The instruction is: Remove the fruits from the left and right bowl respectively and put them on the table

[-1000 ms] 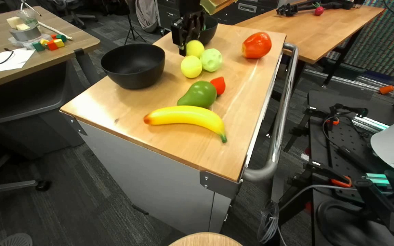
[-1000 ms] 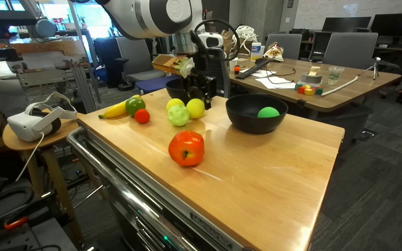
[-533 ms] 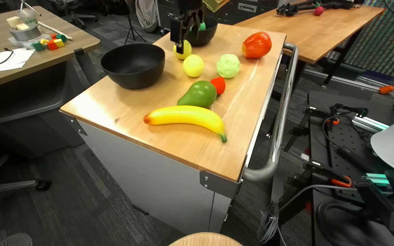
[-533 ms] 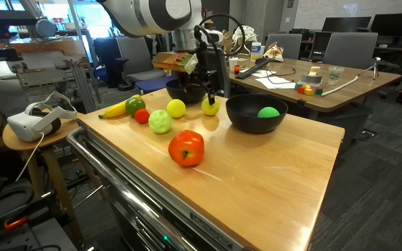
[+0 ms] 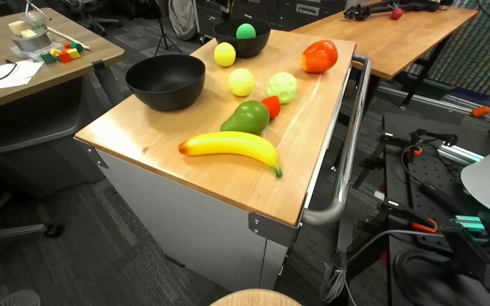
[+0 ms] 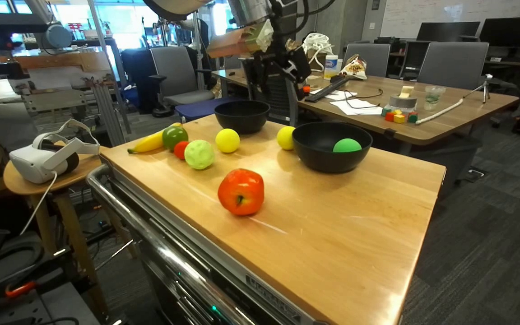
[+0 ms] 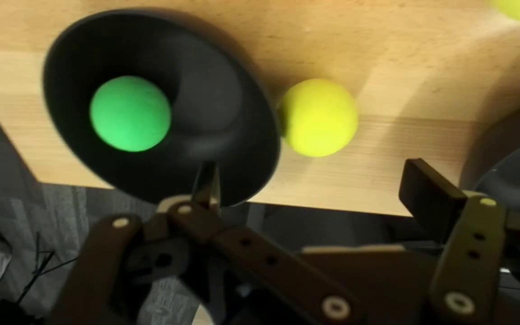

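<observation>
Nearest in the wrist view, the gripper (image 7: pixel 316 186) has its fingers spread wide and holds nothing, hanging in the air above the tabletop (image 6: pixel 332 239); past it lies a black bowl (image 7: pixel 210 90) with the green ball (image 7: pixel 130 113) inside, the one fruit I can see left to take out. That ball looks matte and plain, so I would judge it light, a little soft and not slippery, hardly fragile, but ready to roll if nudged off centre: take it across its widest part, fingers straight down on opposite sides, one let in between ball and wall, and squeeze gently. Just beside the bowl sits a yellow ball (image 7: pixel 321 117), whether touching I cannot tell, and it too could roll if a finger brushed it. Farther out are a red apple (image 6: pixel 241 192), the second bowl (image 5: pixel 165 80), no fruit showing inside, a second yellow ball (image 5: pixel 241 82), a pale dimpled ball (image 5: pixel 282 87), a small red fruit (image 5: pixel 272 106) and, farthest, a darker green fruit (image 5: pixel 248 118) and a banana (image 5: pixel 232 143)
</observation>
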Tool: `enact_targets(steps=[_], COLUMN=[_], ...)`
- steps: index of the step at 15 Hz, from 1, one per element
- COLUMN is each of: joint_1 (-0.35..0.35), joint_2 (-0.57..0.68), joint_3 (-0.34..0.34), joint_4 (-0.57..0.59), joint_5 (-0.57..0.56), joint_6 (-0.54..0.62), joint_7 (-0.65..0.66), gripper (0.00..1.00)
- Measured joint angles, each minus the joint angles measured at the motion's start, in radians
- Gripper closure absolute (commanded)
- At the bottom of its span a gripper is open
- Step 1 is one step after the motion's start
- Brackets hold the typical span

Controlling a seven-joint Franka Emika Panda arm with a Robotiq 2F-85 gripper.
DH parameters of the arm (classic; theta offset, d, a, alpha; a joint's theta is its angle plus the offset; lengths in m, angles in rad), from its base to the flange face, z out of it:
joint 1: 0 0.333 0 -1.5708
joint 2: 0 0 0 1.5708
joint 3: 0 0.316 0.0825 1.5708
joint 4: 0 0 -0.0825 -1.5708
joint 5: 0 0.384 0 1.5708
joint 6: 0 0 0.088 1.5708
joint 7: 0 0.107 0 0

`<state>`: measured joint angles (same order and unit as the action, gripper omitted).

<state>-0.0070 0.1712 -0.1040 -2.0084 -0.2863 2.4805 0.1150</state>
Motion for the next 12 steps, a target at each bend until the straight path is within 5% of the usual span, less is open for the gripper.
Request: enact_targets(steps=[7,12], joint_1=[-0.012,-0.051], joint_2=[-0.019,0.052], joint_3=[-0.028,-0.054], joint_4=[-0.033,0.085], joint_5=[-0.051,0.010], joint_6=[0.019,-0.114], joint_7=[0.035,0.138], gripper=[0.00,0.00])
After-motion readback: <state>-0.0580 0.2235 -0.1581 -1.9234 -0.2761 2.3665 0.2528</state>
